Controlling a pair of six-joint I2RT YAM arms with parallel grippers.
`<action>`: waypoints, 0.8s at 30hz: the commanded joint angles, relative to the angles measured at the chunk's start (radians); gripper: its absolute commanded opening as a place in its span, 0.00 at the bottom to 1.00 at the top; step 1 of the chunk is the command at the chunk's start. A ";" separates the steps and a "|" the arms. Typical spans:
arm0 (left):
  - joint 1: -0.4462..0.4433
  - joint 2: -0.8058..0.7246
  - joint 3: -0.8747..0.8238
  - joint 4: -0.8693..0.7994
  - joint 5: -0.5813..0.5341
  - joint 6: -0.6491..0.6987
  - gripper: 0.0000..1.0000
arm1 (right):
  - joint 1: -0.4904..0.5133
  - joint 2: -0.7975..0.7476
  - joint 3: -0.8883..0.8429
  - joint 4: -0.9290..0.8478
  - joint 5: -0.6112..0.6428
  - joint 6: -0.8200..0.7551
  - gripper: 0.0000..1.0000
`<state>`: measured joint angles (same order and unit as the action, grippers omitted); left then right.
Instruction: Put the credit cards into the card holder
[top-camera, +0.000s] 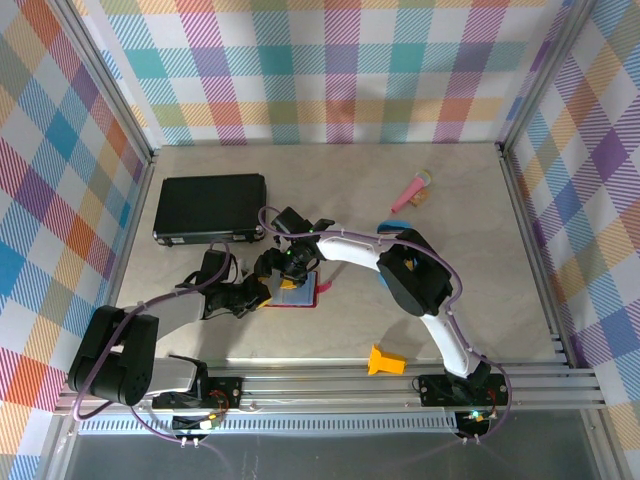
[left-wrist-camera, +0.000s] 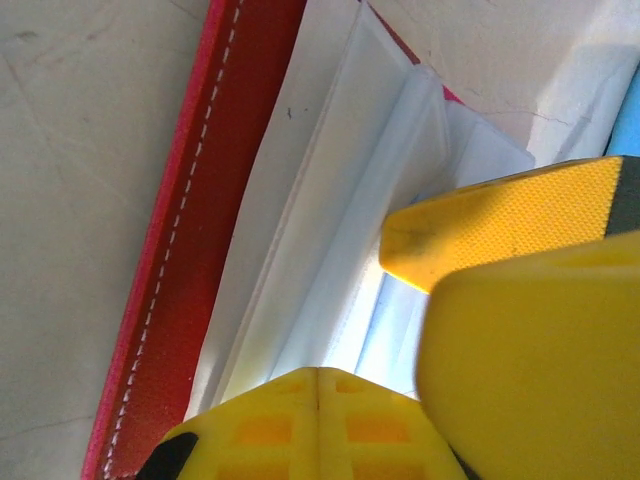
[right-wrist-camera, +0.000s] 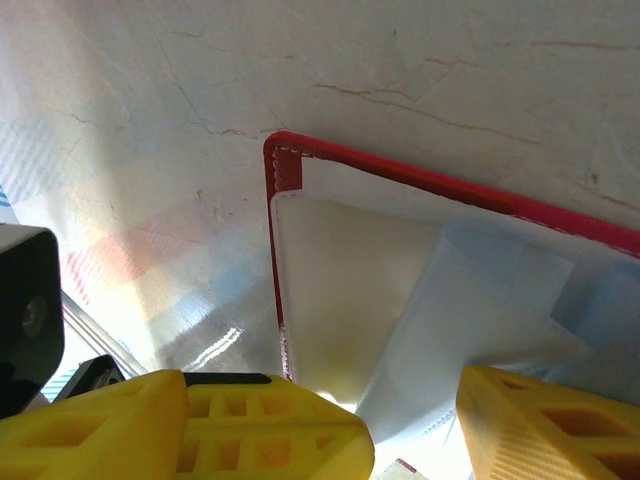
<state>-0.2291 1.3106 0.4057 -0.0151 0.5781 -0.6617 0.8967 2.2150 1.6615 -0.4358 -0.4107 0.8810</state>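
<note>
Card holder (top-camera: 300, 301): open flat on the bench (top-camera: 450, 230), just toward 6 o'clock of centre, pale pockets up.
Left jaws: pressed shut at the holder's 9 o'clock edge; whether anything is pinched, unclear.
Right jaws: spread wide, empty, over the holder's 12 o'clock side.

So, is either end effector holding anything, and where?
Right end effector open, holding nothing. Left end effector shut at the wallet's pockets; a grip can't be told.

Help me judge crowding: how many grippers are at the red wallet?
2. The left gripper, shut, is at the left edge of the wallet; the right gripper, open, hangs over its far side.
</note>
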 joint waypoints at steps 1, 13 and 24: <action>-0.007 0.011 -0.024 0.018 -0.013 0.014 0.00 | -0.007 -0.102 -0.034 0.007 0.061 -0.053 0.71; -0.007 -0.020 -0.012 -0.017 -0.030 0.027 0.00 | -0.024 -0.141 -0.090 -0.041 0.137 -0.091 0.72; -0.007 -0.017 0.000 -0.023 -0.029 0.026 0.00 | -0.019 -0.036 0.003 -0.004 0.028 -0.101 0.71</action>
<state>-0.2291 1.3060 0.3962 -0.0051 0.5591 -0.6575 0.8719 2.1498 1.6245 -0.4587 -0.3267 0.7952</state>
